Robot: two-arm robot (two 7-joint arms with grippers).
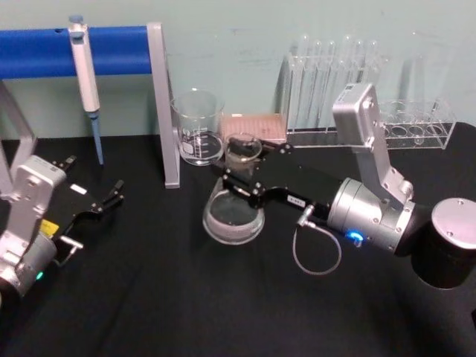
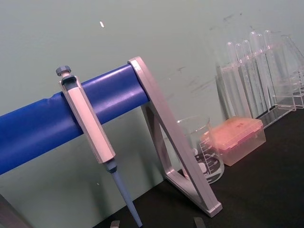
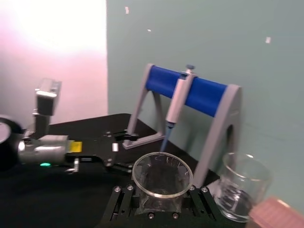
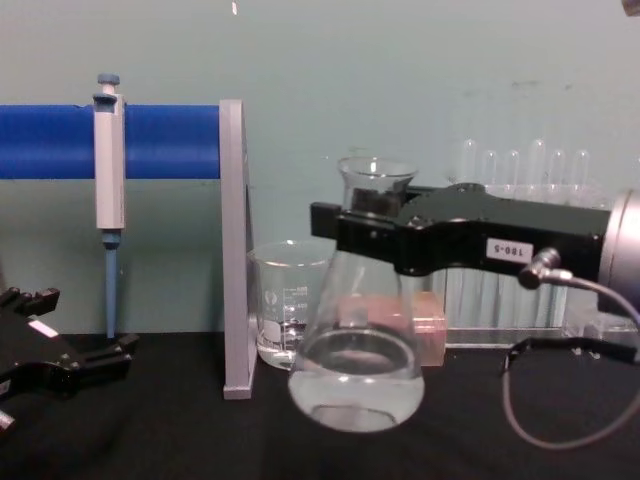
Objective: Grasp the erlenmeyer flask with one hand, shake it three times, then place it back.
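Observation:
The erlenmeyer flask [image 1: 234, 217] is clear glass with a little clear liquid in its wide base [image 4: 356, 385]. It hangs above mid-table in front of the beaker, tilted slightly; its base is clear of the black cloth. My right gripper [image 1: 236, 165], black with a small white digit label, reaches in from the right and is shut on the flask's neck just under the flared rim [image 4: 372, 172]. In the right wrist view the rim [image 3: 162, 175] sits between the fingers. My left gripper [image 1: 111, 195] rests open at the left of the table, apart from the flask.
A graduated glass beaker [image 1: 198, 126] stands just behind the flask, beside a grey stand post [image 1: 165, 104] carrying a blue bar and a hanging pipette [image 1: 85, 74]. A pink tip box [image 1: 260, 125] and a rack of test tubes [image 1: 349, 74] line the back wall.

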